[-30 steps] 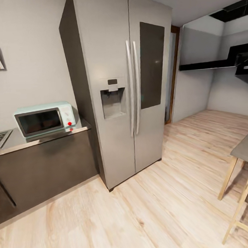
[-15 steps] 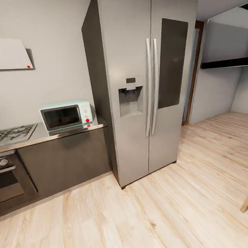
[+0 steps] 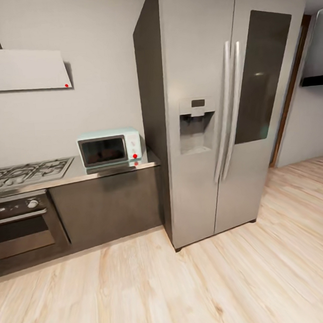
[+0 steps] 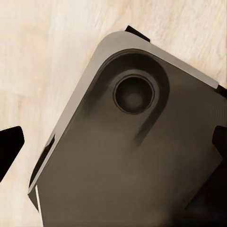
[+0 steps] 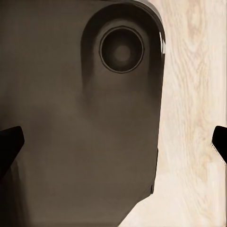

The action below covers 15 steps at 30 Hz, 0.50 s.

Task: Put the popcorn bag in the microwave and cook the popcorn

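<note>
The robot faces the kitchen from across the wood floor, both end effectors hanging apart over its own base for travel, the microwave (image 3: 110, 148) on the countertop (image 3: 109, 171) beside the fridge (image 3: 215, 108), popcorn bag unseen.

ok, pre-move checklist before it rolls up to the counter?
1. Microwave in sight: ok, it stands on the countertop beside the fridge.
2. Microwave door shut: ok, it will need opening.
3. Popcorn bag located: not ok, no bag on the visible stretch of countertop.
4. Floor between robot and cabinets free of obstacles: ok in the head view.
5. Left claw empty: ok, fingertips wide apart, only the robot's base and floor below.
6. Right claw empty: ok, fingertips wide apart, nothing between them.
</note>
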Motion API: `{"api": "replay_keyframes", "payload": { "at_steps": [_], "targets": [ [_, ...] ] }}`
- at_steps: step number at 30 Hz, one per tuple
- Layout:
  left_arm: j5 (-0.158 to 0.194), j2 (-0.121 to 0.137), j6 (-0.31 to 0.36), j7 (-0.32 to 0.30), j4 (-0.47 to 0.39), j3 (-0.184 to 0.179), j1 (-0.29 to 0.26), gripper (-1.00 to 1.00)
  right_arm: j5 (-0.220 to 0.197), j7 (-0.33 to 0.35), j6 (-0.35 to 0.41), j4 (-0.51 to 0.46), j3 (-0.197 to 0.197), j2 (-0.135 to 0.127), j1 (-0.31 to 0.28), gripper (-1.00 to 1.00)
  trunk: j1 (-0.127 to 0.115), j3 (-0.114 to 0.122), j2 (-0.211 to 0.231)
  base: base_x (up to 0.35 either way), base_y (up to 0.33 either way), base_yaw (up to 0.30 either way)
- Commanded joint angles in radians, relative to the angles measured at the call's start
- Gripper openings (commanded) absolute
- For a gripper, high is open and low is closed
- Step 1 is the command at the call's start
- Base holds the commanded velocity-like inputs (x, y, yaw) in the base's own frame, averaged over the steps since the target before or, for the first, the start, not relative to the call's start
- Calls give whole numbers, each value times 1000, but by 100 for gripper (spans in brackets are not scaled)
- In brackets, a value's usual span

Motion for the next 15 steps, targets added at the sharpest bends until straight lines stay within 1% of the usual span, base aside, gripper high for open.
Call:
{"api": "replay_keyframes", "payload": {
  "at_steps": [1, 15],
  "targets": [
    [2, 0, -1, 1, -2, 0, 0, 100, 0, 0, -4, 0, 0, 0, 0, 100, 0, -1, 0, 7, 0, 277],
    [4, 1, 0, 0, -2, 0, 0, 100, 2, 0, -4, 0, 3, 0, 0, 100, 0, -1, 0, 0, 0, 277]
  ]
}}
